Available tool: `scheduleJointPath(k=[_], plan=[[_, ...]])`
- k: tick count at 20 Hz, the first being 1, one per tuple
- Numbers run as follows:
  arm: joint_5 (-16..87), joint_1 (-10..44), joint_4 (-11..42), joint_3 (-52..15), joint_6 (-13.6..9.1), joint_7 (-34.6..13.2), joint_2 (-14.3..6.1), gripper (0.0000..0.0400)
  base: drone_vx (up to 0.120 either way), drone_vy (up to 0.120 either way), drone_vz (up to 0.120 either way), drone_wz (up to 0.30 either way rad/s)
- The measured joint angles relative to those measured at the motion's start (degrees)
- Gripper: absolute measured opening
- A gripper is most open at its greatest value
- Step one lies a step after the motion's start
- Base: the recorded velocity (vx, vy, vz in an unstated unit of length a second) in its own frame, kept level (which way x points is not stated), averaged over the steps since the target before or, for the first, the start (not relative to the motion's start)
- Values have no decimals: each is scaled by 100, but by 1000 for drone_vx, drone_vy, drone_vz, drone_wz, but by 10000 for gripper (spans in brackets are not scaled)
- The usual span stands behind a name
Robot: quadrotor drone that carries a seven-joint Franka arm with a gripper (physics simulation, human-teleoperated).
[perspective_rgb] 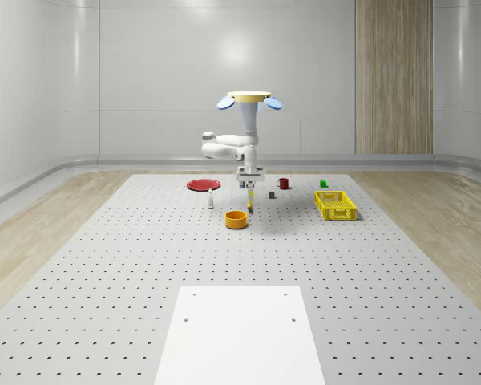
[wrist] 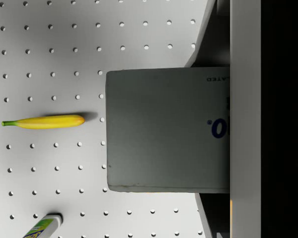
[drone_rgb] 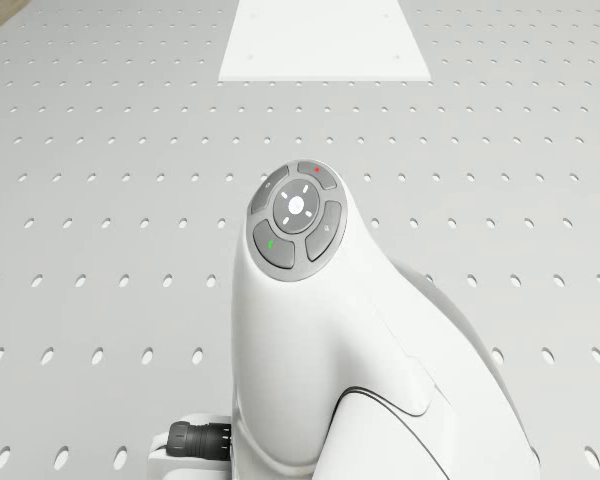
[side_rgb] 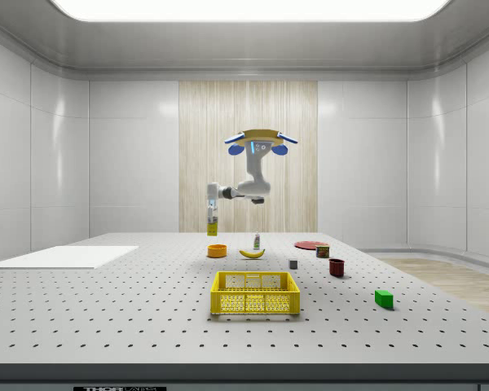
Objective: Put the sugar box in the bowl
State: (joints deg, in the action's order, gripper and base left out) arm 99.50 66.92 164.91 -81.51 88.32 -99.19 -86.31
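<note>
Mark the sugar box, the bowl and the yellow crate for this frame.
sugar box (wrist: 166,129): wrist view, grey bottom face.
bowl (perspective_rgb: 236,220): whole-scene view, orange outer wall.
yellow crate (side_rgb: 255,302): side view, near lattice wall.

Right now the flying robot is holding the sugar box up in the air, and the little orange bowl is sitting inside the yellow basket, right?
Not quite. The round orange bowl sits on the bare perforated table, apart from the yellow plastic basket, as the side view shows. The rest holds: the hovering drone has its gripper shut on the sugar box, held in the air above the bowl.
</note>
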Motion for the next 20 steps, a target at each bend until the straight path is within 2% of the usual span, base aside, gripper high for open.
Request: scheduleJointPath(k=[1, 8, 17, 20], plan=[[-4, 1, 0, -1, 9, -1, -9, 167, 0, -120, 0, 0], [-27, 11, -2, -10, 64, -10, -69, 167, 0, -120, -114, 0], [-53, 21, -4, -19, 127, -18, -136, 167, 0, -120, 0, 0], [-11, 27, -11, 30, 164, -13, -160, 167, 0, 0, 0, 0]])
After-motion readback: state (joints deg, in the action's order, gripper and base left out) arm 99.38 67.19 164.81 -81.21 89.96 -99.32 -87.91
